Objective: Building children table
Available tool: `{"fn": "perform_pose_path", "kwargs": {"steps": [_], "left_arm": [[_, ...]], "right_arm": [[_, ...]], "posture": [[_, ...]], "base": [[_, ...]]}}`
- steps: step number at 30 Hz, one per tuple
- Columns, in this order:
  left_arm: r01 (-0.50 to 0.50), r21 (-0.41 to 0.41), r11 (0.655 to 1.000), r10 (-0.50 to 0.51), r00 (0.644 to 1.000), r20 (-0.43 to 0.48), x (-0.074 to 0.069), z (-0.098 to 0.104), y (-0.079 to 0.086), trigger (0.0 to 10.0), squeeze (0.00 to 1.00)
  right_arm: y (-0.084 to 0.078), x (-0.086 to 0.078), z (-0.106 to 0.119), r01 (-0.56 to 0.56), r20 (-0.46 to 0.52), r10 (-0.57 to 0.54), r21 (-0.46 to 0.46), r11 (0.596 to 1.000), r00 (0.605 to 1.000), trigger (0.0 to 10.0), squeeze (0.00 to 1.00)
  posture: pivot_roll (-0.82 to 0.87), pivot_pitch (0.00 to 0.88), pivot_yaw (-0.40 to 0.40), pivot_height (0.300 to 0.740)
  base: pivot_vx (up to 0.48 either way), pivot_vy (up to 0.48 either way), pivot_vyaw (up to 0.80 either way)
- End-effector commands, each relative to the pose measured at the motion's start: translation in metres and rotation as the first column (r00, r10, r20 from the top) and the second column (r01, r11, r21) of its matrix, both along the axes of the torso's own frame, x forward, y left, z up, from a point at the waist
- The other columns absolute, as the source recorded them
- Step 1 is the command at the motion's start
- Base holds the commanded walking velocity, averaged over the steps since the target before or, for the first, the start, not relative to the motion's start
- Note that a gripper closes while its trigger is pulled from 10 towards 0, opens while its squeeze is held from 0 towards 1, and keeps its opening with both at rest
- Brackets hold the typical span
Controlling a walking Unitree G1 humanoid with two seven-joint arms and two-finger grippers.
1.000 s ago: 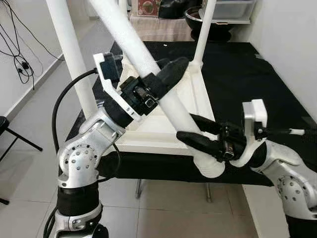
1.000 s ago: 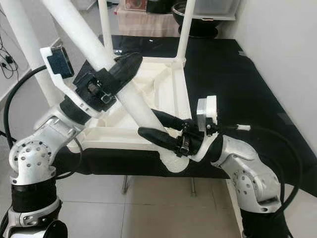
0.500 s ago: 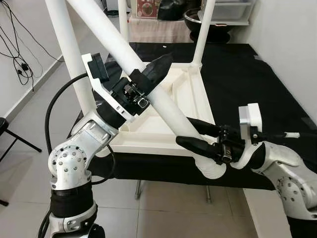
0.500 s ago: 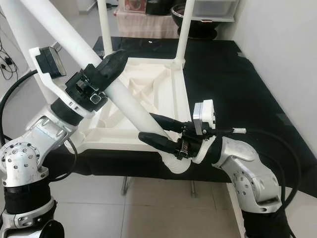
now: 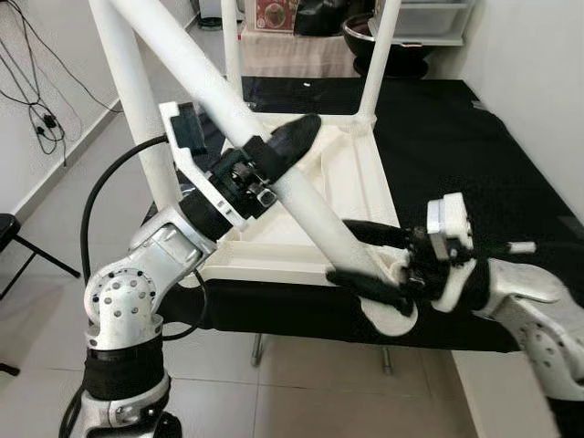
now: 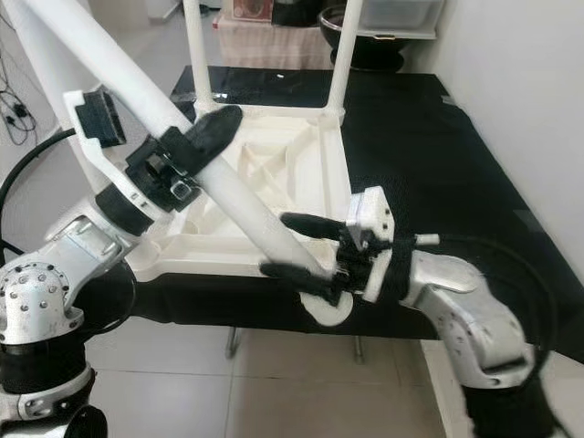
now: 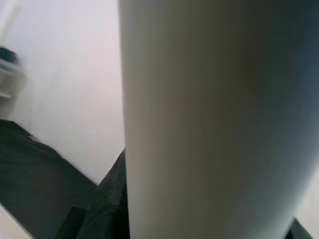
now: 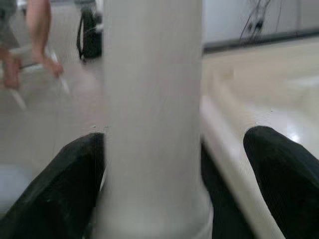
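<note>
Tabletop (image 5: 301, 239) sits upside down on the black surface (image 5: 456, 146) with three legs already standing up, so the build looks mostly done. Last leg (image 5: 301, 205) is tilted, its foot end near the front corner. Left gripper (image 5: 274, 160) has jaws clamped on its middle; right gripper (image 5: 365, 260) straddles the lower end, jaws apart. Leg isn't seated yet, by the look of it

No legible text or labels.
</note>
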State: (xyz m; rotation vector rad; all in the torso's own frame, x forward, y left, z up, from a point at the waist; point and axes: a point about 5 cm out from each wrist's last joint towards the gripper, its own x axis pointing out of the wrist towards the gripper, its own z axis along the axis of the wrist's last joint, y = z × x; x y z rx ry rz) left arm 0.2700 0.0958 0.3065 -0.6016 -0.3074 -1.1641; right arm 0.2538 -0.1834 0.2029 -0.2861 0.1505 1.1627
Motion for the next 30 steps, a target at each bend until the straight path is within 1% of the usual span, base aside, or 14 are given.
{"fn": "perform_pose_path", "kwargs": {"steps": [1, 2, 3, 4, 6, 10, 15, 16, 17, 18, 19, 24, 28, 30], "left_arm": [[0.07, 0.084, 0.994, -0.076, 0.995, 0.068, -0.008, 0.001, -0.009, 0.0, 0.0], [0.088, 0.161, 0.983, -0.103, 0.991, 0.087, -0.01, -0.006, -0.016, 0.0, 0.0], [0.088, 0.161, 0.983, -0.103, 0.991, 0.087, -0.01, -0.006, -0.016, 0.0, 0.0], [0.113, 0.256, 0.96, -0.143, 0.984, 0.104, -0.013, -0.016, -0.026, 0.0, 0.0], [0.114, 0.272, 0.956, -0.148, 0.983, 0.108, -0.014, -0.018, -0.028, 0.0, 0.0], [0.107, 0.324, 0.94, -0.158, 0.978, 0.136, -0.012, -0.027, -0.042, 0.0, 0.0], [0.096, 0.359, 0.928, -0.161, 0.975, 0.155, -0.011, -0.032, -0.048, 0.0, 0.0], [0.097, 0.367, 0.925, -0.165, 0.973, 0.159, -0.011, -0.034, -0.05, 0.0, 0.0], [0.098, 0.369, 0.924, -0.168, 0.973, 0.16, -0.011, -0.035, -0.051, 0.0, 0.0], [0.099, 0.373, 0.923, -0.171, 0.971, 0.166, -0.011, -0.036, -0.052, 0.0, 0.0], [0.099, 0.373, 0.923, -0.171, 0.971, 0.166, -0.011, -0.036, -0.052, 0.0, 0.0], [0.078, 0.391, 0.917, -0.167, 0.966, 0.2, -0.01, -0.037, -0.053, 0.0, 0.0], [0.071, 0.391, 0.918, -0.163, 0.964, 0.208, -0.009, -0.036, -0.053, 0.0, 0.0], [0.063, 0.388, 0.92, -0.158, 0.963, 0.219, -0.008, -0.034, -0.052, 0.0, 0.0]], "right_arm": [[-0.007, 0.0, -0.011, 0.04, -0.022, -0.042, -0.091, 0.995, 0.999, 10.0, 1.0], [-0.005, 0.001, -0.01, 0.046, -0.013, -0.048, -0.083, 0.995, 0.999, 10.0, 1.0], [-0.005, 0.001, -0.01, 0.046, -0.013, -0.048, -0.083, 0.995, 0.999, 10.0, 1.0], [0.004, 0.002, -0.003, 0.042, 0.005, -0.042, -0.036, 0.998, 0.999, 10.0, 1.0], [0.007, 0.002, -0.001, 0.037, 0.007, -0.037, -0.017, 0.999, 0.999, 10.0, 1.0], [0.027, 0.003, 0.019, 0.011, 0.033, -0.016, 0.165, 0.986, 0.999, 10.0, 1.0], [0.033, 0.005, 0.023, 0.018, 0.025, -0.024, 0.208, 0.978, 0.999, 10.0, 1.0], [0.038, 0.005, 0.02, 0.018, 0.019, -0.023, 0.208, 0.978, 1.0, 10.0, 0.69], [0.044, 0.005, 0.016, 0.021, 0.009, -0.023, 0.201, 0.979, 1.0, 10.0, 0.69], [0.051, 0.003, 0.008, 0.014, -0.009, -0.013, 0.167, 0.986, 1.0, 10.0, 0.0], [0.051, 0.003, 0.008, 0.014, -0.009, -0.013, 0.167, 0.986, 1.0, 10.0, 0.0], [0.074, -0.004, -0.022, 0.001, -0.107, 0.007, 0.078, 0.997, 0.994, 10.0, 0.0], [0.079, -0.003, -0.025, 0.016, -0.122, -0.006, 0.078, 0.997, 0.992, 10.0, 0.0], [0.087, 0.004, -0.028, 0.081, -0.141, -0.068, 0.082, 0.993, 0.988, 10.0, 0.0]], "posture": [[-0.01, 0.067, -0.016, 0.74], [-0.02, 0.068, -0.013, 0.74], [-0.02, 0.068, -0.013, 0.74], [-0.02, 0.068, -0.009, 0.74], [-0.02, 0.068, -0.009, 0.74], [-0.02, 0.069, -0.009, 0.74], [-0.03, 0.068, -0.01, 0.74], [-0.03, 0.067, -0.012, 0.74], [-0.03, 0.067, -0.012, 0.74], [-0.03, 0.066, -0.01, 0.74], [-0.03, 0.066, -0.01, 0.74], [-0.02, 0.063, -0.014, 0.74], [-0.01, 0.064, -0.014, 0.74], [-0.01, 0.064, -0.011, 0.74]], "base": [[0.0, 0.0, 0.0], [0.0, 0.0, 0.0], [0.0, 0.0, 0.0], [0.0, 0.0, 0.0], [0.0, 0.0, 0.0], [0.0, 0.0, 0.0], [0.0, 0.0, 0.0], [0.0, 0.0, 0.0], [0.0, 0.0, 0.0], [0.0, 0.0, 0.0], [0.0, 0.0, 0.0], [0.0, 0.0, 0.0], [0.0, 0.0, 0.0], [0.0, 0.0, 0.0]]}}
